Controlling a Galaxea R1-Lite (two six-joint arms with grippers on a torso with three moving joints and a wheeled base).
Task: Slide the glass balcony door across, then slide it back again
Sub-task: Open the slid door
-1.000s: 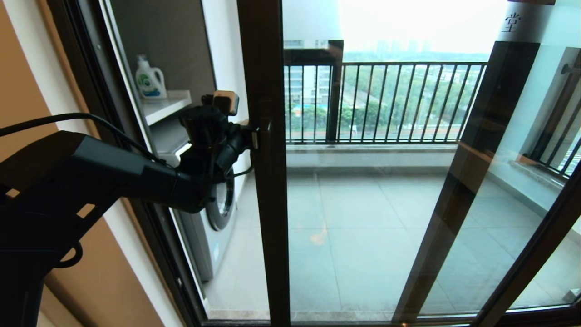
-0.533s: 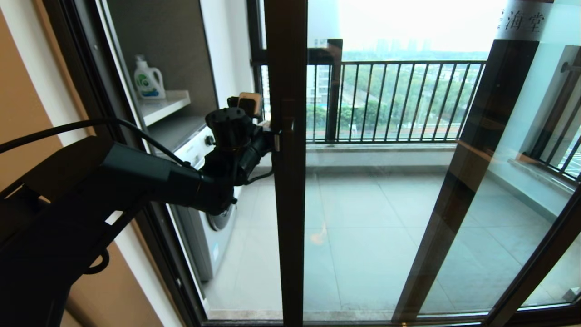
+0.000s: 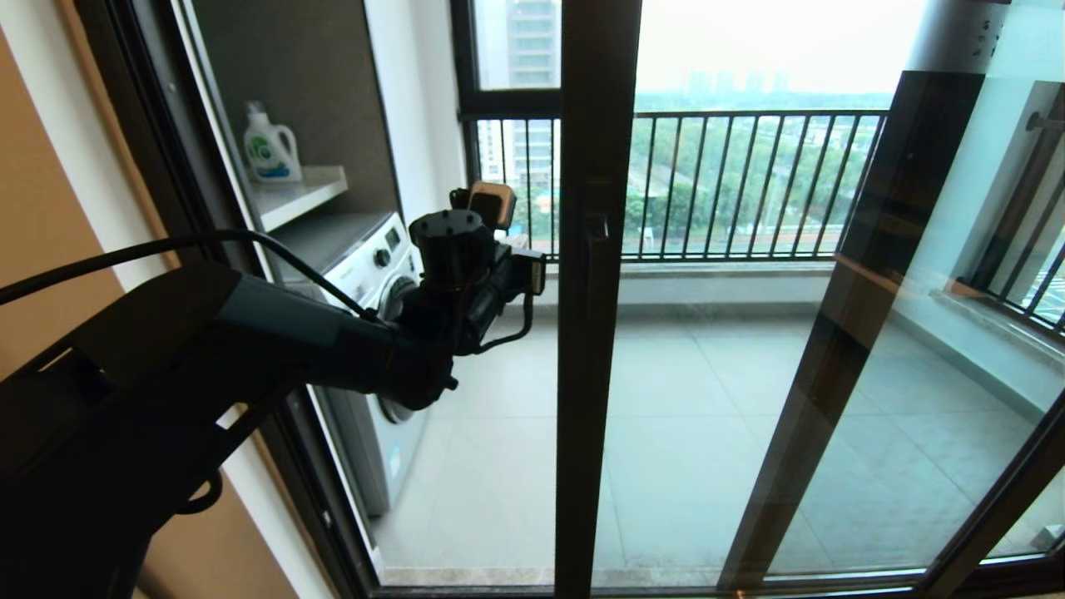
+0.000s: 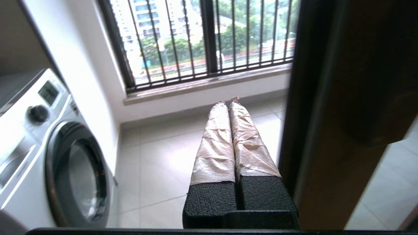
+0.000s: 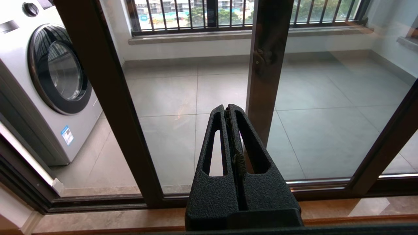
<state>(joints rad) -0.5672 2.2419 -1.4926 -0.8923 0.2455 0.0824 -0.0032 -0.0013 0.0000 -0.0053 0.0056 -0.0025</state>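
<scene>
The glass balcony door (image 3: 596, 433) stands partly slid to the right. Its dark brown upright carries a black bar handle (image 3: 596, 249), and open doorway lies to its left. My left gripper (image 3: 537, 270) is at handle height just left of that upright, shut on nothing, with a thin gap to the frame. In the left wrist view its taped fingers (image 4: 215, 140) lie pressed together, the left gripper (image 4: 228, 99) alongside the door's upright (image 4: 326, 130). My right gripper (image 5: 227, 107) is shut and empty, low before the glass, with the door's upright (image 5: 107, 98) off to one side.
A washing machine (image 3: 387, 274) stands on the balcony just inside the opening, under a shelf with a detergent bottle (image 3: 270, 146). The other glass panel's upright (image 3: 865, 274) slants at the right. A black railing (image 3: 749, 183) closes the far side. The fixed door frame (image 3: 283, 433) is behind my left arm.
The door has slid to the right, widening the opening. My left gripper moved right with it and now stands slightly off the upright it was touching.
</scene>
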